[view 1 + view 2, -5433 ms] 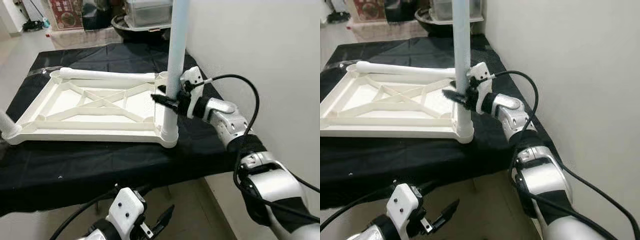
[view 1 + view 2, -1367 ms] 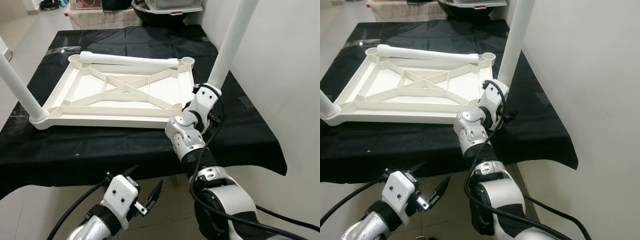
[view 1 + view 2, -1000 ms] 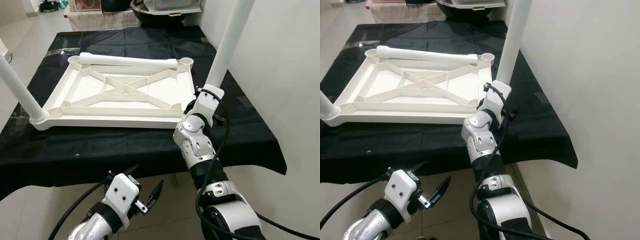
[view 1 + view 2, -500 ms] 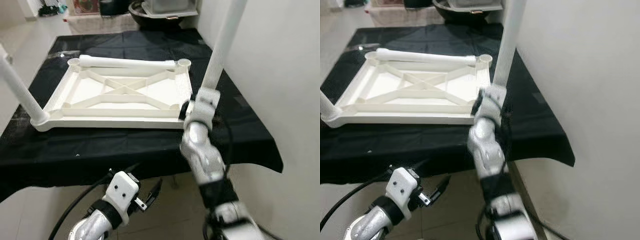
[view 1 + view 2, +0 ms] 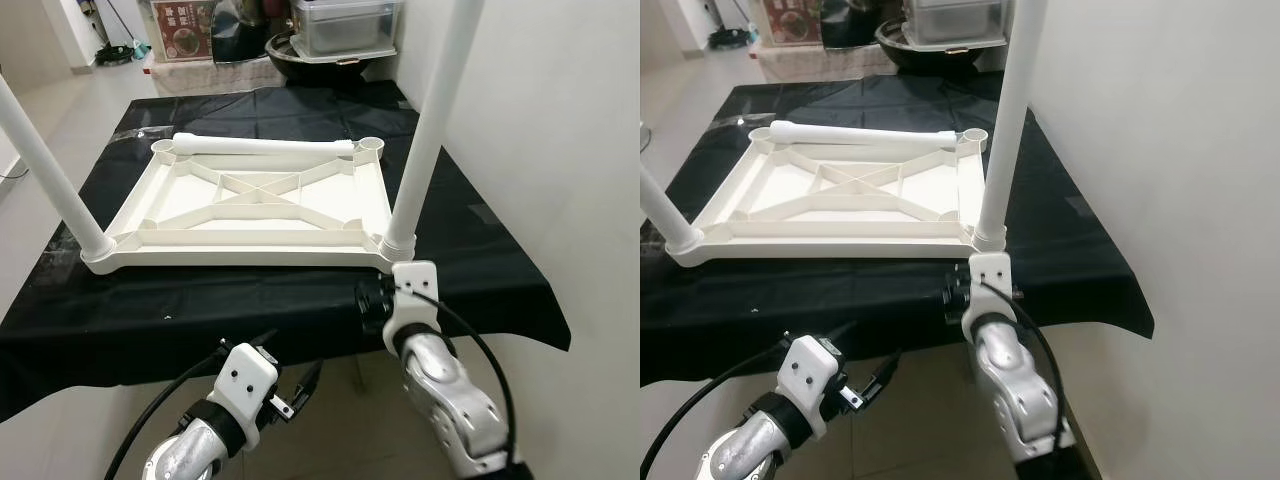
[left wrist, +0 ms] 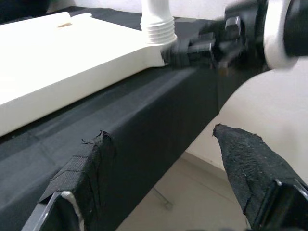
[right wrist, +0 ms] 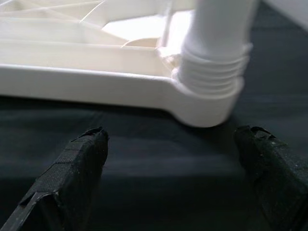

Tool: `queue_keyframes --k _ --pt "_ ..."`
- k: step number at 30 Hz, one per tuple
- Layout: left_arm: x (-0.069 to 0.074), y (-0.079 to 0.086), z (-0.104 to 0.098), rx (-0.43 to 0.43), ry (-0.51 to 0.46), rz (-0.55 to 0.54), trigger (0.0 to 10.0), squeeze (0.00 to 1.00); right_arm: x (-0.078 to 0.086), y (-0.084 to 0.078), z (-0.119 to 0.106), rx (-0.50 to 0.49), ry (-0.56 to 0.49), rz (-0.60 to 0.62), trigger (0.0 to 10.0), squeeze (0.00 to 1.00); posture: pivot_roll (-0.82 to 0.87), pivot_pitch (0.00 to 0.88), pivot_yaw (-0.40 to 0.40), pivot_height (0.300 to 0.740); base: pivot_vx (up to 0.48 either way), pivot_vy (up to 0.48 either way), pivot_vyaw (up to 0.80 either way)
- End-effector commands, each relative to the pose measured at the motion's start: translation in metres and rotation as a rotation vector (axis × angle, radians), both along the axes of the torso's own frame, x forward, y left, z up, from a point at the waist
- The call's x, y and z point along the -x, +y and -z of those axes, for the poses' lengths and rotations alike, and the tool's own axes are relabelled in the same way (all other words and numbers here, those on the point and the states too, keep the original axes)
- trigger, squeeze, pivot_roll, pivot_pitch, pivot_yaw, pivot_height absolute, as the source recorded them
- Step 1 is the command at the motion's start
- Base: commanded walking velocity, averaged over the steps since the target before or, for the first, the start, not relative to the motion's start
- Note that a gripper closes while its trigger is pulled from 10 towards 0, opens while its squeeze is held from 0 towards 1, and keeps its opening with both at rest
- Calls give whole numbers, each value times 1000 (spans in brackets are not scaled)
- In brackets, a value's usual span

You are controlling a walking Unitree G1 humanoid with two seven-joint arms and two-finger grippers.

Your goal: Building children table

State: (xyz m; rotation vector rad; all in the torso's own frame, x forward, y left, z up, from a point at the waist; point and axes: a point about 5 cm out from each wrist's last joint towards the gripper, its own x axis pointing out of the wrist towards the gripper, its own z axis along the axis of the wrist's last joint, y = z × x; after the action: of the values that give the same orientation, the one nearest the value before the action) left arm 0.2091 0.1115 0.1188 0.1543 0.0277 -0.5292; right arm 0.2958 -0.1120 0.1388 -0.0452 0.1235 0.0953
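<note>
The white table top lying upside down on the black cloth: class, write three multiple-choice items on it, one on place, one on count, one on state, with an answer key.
1. Where does the loose leg lie?
A. along the far edge of the table top
B. on the floor
C. beside the near edge

2. How many legs stand upright in corner sockets?
A. none
B. two
C. four

3. How do the right gripper jaws stand?
A. shut on the leg
B. shut on the cloth
C. open, apart from the near right leg

Key: A, it rests between the far corners; B, both near corners hold one; C, its fingers spread wide before the socket.
</note>
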Motion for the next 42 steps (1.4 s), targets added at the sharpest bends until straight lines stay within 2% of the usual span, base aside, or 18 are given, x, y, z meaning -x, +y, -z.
queue_keyframes --k 1,2,3,5,9,12,20,26,30,31,35,42 --pt "-1 4 4 17 30 -47 10000 0 11 1 1 -21 -35 -65 10000 0 60 76 20 740 0 0 0" --pt "-1 6 5 35 45 -80 10000 0 21 -2 5 -5 -58 -107 10000 0 59 75 20 740 0 0 0" --pt "-1 6 5 35 45 -80 10000 0 21 -2 5 -5 -58 -107 10000 0 59 75 20 740 0 0 0" --pt "-2 7 6 50 61 -107 10000 0 35 -4 11 10 -89 -162 10000 0 57 64 24 740 0 0 0" --pt "-1 6 7 36 59 -104 10000 0 46 -3 13 -29 -84 -197 10000 0 55 56 21 740 0 0 0" --pt "-2 6 7 33 60 -112 10000 0 49 -1 14 -12 -83 -222 10000 0 51 53 19 740 0 0 0" --pt "-8 7 10 20 76 -140 10000 0 46 0 18 10 -81 -259 10000 0 62 44 9 740 0 0 0" --pt "-11 4 11 15 82 -133 10000 0 44 -3 21 32 -77 -259 10000 0 76 45 -3 740 0 0 800" --pt "-11 2 11 14 79 -131 10000 0 38 -10 21 23 -56 -221 10000 0 75 49 -7 740 0 0 631" --pt "-11 3 13 13 85 -142 10000 0 34 -16 20 -3 -47 -192 10000 0 76 50 -9 740 0 0 0" --pt "-12 3 16 2 109 -155 10000 0 25 -29 19 5 -51 -145 10000 0 75 56 -7 740 0 -337 0" --pt "-12 3 17 10 117 -160 10000 0 21 -35 20 -6 -52 -135 10000 0 76 58 -12 740 0 -453 0"
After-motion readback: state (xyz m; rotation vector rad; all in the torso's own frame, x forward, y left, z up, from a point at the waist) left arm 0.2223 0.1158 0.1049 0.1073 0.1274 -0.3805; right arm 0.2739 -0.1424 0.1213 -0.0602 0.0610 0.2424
